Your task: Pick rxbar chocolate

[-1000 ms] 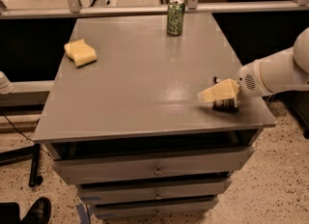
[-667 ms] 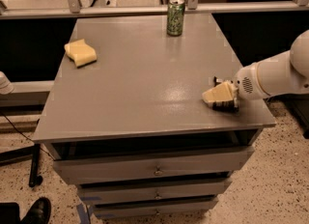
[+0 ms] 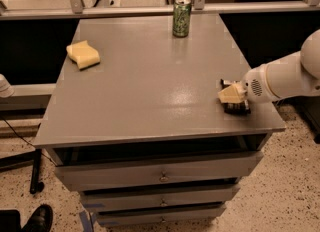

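Observation:
The rxbar chocolate is a flat black bar lying near the right front edge of the grey table top. Only its dark ends show, because my gripper covers its middle. My gripper, cream-coloured at the tip, reaches in from the right on a white arm and sits low on top of the bar, touching or nearly touching it.
A green drink can stands at the back middle of the table. A yellow sponge lies at the back left. Drawers are below the top. A black shoe is on the floor at the lower left.
My gripper has been closing on the bar. The can and the sponge have not moved.

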Robot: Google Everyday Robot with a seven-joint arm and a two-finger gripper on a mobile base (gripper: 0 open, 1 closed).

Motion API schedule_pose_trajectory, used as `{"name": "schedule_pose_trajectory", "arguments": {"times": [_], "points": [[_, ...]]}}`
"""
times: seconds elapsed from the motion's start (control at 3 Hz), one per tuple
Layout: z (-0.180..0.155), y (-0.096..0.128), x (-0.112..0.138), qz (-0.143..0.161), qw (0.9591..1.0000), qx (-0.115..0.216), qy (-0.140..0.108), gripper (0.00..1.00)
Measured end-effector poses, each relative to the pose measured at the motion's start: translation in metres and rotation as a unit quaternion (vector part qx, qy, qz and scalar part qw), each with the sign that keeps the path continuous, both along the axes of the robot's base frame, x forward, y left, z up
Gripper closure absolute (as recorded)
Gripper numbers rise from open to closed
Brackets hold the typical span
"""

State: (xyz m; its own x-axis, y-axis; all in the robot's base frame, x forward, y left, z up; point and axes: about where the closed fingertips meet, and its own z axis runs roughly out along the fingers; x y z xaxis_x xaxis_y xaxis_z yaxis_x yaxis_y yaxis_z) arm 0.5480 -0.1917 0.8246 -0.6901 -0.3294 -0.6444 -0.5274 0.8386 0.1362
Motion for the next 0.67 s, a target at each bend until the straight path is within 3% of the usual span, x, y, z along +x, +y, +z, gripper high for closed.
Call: {"name": "schedule_pose_trajectory", "arguments": {"times": [0.33,0.67], "points": [[0.0,0.0,0.0,0.0,1.0,0.0,0.0,1.0],[0.0001,0.0,0.0,0.0,1.0,0.0,0.0,1.0]]}}
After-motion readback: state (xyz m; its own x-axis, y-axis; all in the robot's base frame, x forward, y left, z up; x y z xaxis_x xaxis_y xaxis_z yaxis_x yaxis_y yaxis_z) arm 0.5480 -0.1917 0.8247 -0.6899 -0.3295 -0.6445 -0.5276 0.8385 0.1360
